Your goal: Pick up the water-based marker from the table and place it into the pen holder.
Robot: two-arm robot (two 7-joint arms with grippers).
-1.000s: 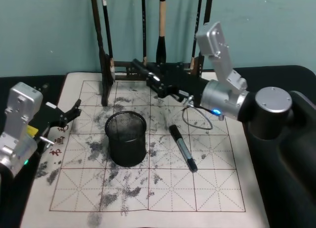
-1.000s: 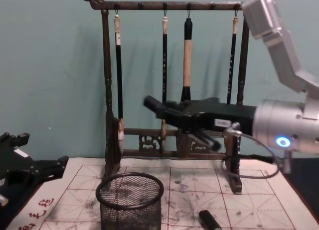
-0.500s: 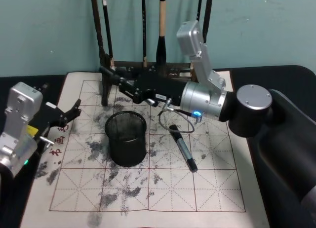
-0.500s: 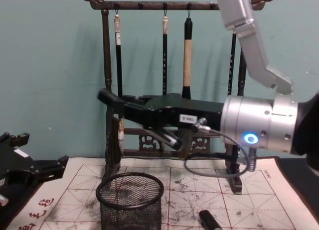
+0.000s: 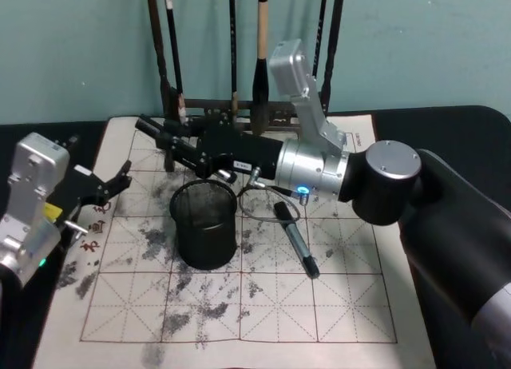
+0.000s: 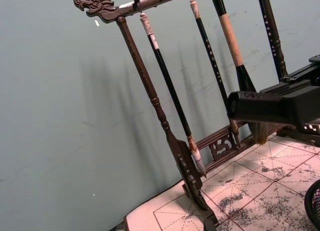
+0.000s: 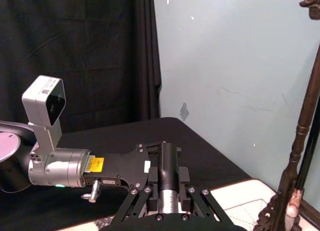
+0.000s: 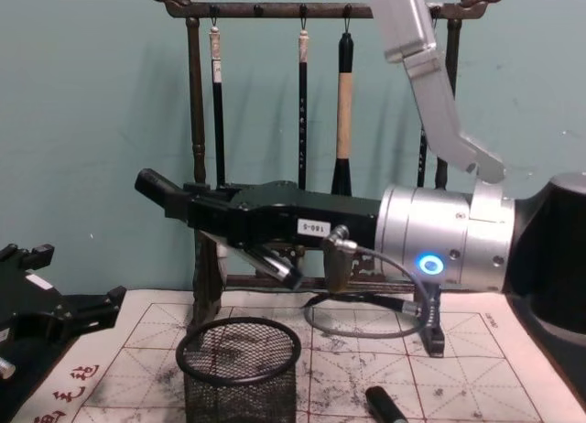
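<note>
The right gripper (image 5: 153, 136) is hovering with its fingers closed on the water-based marker, above the pen holder (image 5: 205, 224) and slightly behind it, toward its left side. Another marker (image 5: 295, 238) is lying flat on the gridded paper mat (image 5: 351, 305), right of the pen holder and apart from it. The left gripper (image 5: 118, 181) is sitting idle, left of the pen holder.
</note>
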